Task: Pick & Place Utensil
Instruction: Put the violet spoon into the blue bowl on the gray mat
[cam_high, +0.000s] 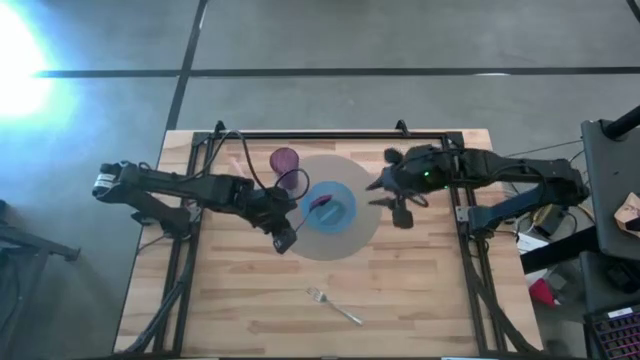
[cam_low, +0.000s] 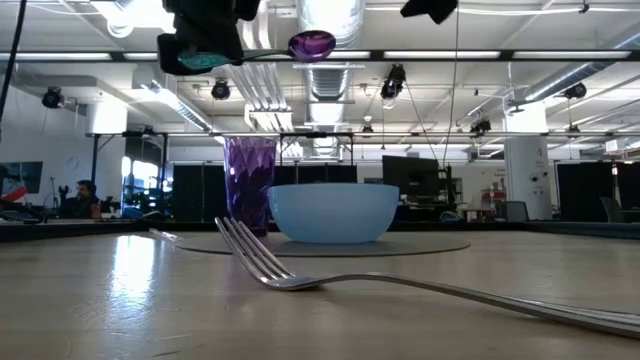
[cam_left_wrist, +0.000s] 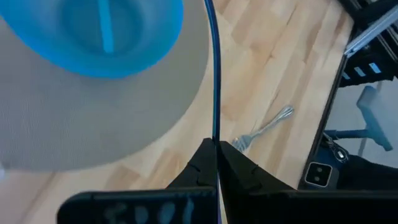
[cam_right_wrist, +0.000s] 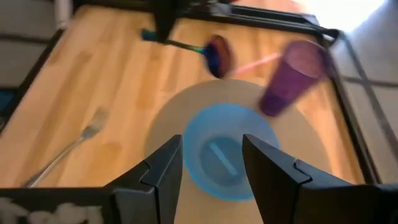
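Note:
A spoon with a purple bowl (cam_low: 312, 45) and a thin teal handle is held by my shut left gripper (cam_high: 285, 232), high above a blue bowl (cam_high: 332, 206). The bowl stands on a round grey mat (cam_high: 355, 235). A purple cup (cam_high: 285, 160) stands at the mat's far left edge. A metal fork (cam_high: 335, 305) lies on the wood near the table's front edge. My right gripper (cam_high: 380, 194) is open and empty, in the air at the mat's right edge; its fingers (cam_right_wrist: 165, 168) frame the bowl (cam_right_wrist: 221, 155). My left gripper pinches the spoon's thin handle (cam_left_wrist: 215, 134) between its two shut fingers, near the handle's free end. The handle runs out to one side, crosswise to the fingers. The spoon is lifted clear and lies about level (cam_low: 250, 57), its purple bowl (cam_high: 322, 203) over the blue bowl.
Black frame rails run along the table's far edge (cam_high: 330, 135) and its left and right sides. Bare wood lies between the mat and the fork (cam_left_wrist: 264, 130). People and desks show far behind the table in the low view.

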